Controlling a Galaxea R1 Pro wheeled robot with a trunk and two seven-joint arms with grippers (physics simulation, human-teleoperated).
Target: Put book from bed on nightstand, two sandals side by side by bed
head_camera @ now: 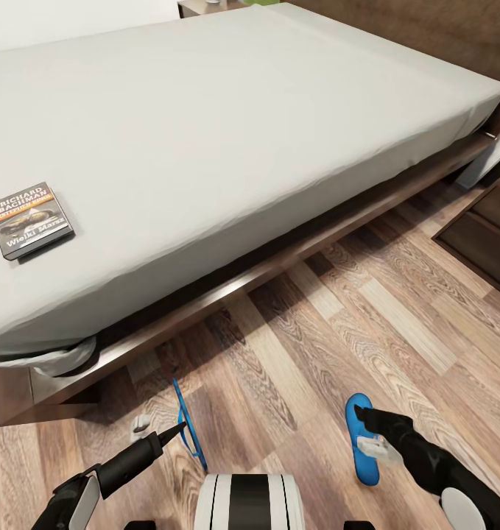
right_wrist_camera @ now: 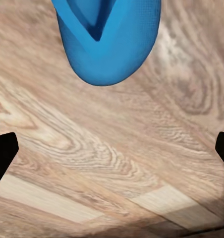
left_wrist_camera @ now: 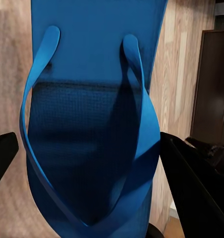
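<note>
Fingers of your left gripper [head_camera: 177, 429] grip 1 sandal [head_camera: 188, 423] on edge; right gripper [right_wrist_camera: 112, 148] spread, other sandal [head_camera: 361, 438] just ahead, lengthwise toward the bed [head_camera: 242, 132].

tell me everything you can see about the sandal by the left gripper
The sandal is a bright blue flip-flop with a flat sole of finely textured, foam-like material and two thin blue straps meeting in a V. In the head view it stands on edge over the wood-plank floor, seen thin and tilted, not lying flat, in front of the bed frame. The left gripper is at it, its dark fingers on either side of the sole in the wrist view; whether they press it cannot be told. The other sandal lies apart.
</note>
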